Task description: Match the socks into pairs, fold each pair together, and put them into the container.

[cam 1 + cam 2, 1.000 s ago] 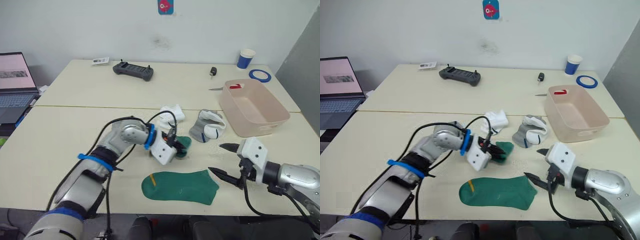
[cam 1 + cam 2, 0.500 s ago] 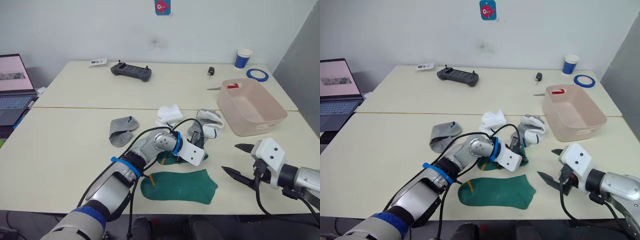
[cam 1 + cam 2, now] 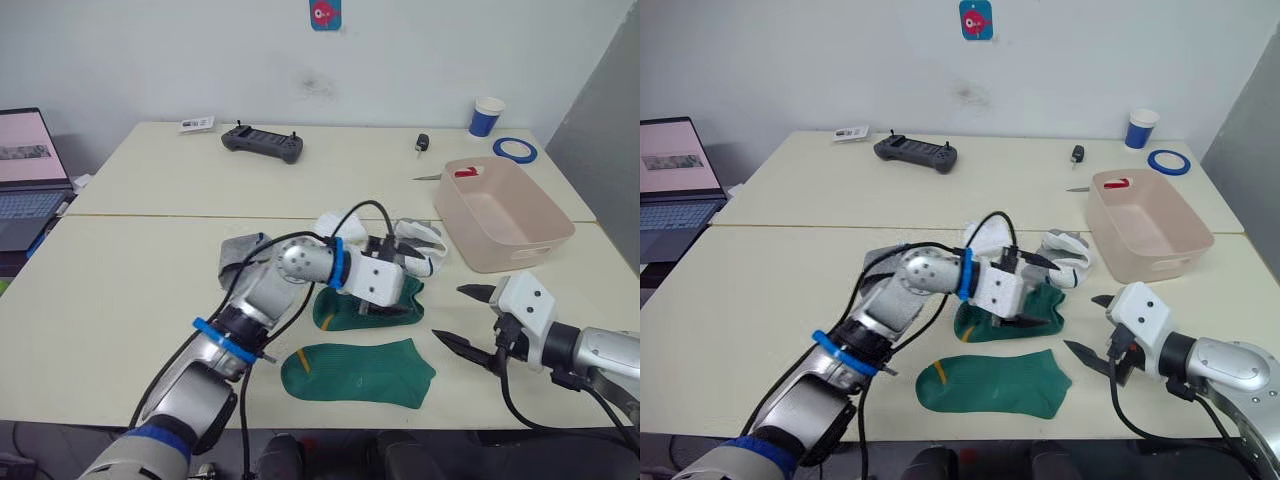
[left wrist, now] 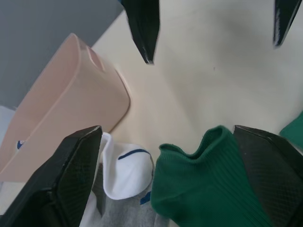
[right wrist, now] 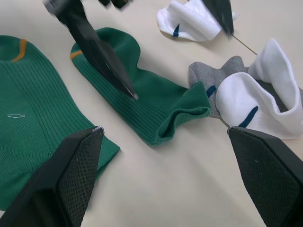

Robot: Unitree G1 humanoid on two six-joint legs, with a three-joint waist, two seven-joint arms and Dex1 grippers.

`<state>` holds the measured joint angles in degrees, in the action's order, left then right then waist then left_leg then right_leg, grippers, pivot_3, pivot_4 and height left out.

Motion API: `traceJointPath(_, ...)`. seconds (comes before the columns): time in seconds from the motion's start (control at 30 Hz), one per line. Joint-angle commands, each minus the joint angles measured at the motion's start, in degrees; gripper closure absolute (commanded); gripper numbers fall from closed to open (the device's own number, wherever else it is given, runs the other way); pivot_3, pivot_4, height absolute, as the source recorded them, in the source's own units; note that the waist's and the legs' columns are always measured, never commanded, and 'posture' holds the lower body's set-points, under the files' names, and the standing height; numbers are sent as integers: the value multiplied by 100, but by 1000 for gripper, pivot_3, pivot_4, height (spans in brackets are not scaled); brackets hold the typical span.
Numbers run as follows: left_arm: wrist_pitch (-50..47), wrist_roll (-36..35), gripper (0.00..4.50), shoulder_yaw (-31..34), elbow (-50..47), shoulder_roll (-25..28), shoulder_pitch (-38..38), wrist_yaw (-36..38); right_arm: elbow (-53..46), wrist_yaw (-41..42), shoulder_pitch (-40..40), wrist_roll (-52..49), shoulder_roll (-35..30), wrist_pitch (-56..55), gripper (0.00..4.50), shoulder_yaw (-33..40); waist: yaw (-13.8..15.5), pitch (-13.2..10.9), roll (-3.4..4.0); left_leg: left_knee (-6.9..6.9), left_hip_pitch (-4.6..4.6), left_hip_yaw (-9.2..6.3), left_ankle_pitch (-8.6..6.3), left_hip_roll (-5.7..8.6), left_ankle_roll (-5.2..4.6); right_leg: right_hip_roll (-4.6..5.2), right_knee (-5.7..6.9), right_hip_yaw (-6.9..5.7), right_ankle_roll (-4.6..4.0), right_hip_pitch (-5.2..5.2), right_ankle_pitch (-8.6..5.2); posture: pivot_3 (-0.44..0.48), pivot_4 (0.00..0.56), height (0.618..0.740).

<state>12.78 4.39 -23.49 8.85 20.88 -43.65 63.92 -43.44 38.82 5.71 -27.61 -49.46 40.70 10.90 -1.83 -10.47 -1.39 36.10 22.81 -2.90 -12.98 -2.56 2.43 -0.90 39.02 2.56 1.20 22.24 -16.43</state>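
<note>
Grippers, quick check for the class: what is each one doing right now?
Left gripper: open, over the crumpled green sock.
Right gripper: open, holding nothing.

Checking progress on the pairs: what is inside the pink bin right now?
No socks show in the pink bin; a small red item behind it shows through its far handle slot. Its near wall hides part of the floor.

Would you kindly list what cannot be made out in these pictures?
- Second grey sock: mostly hidden behind the left arm, eye views.
- Green sock under the left tool: partly covered by it.
- Object behind the container, red, seen through its handle slot: too small to identify.
</note>
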Motion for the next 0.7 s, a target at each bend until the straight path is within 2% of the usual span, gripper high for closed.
traceJointPath(0.03,121,-685,25,613,-433,531,297,272,-17,55,10,85,-9,-192,0,63,-5,1,1,0,-2,0,0,-1,0,0,1,1,0,0,0,0,150,740)
traceJointPath(0.17,1303,-677,25,866,230,1403,735,555,59,94,48,154,-36,-284,0,86,-3,3,5,-2,-11,1,0,-6,0,-3,2,1,-1,-3,0,0,150,740)
traceJointPath(0.33,2434,-420,25,750,1056,1789,887,624,40,115,4,190,-15,-274,0,47,76,2,4,4,0,1,0,3,0,8,-4,-4,-1,-4,0,0,150,740)
traceJointPath(0.53,3875,404,25,377,2212,1694,634,251,-35,92,-65,142,-24,-179,0,48,84,2,4,4,1,3,0,1,0,7,-4,-3,-2,-2,0,0,150,740)
traceJointPath(0.7,4398,877,25,83,2864,1522,304,-46,-91,75,-77,108,-30,-102,0,90,94,4,6,6,-3,2,0,2,0,6,0,-4,-2,-8,3,0,150,740)
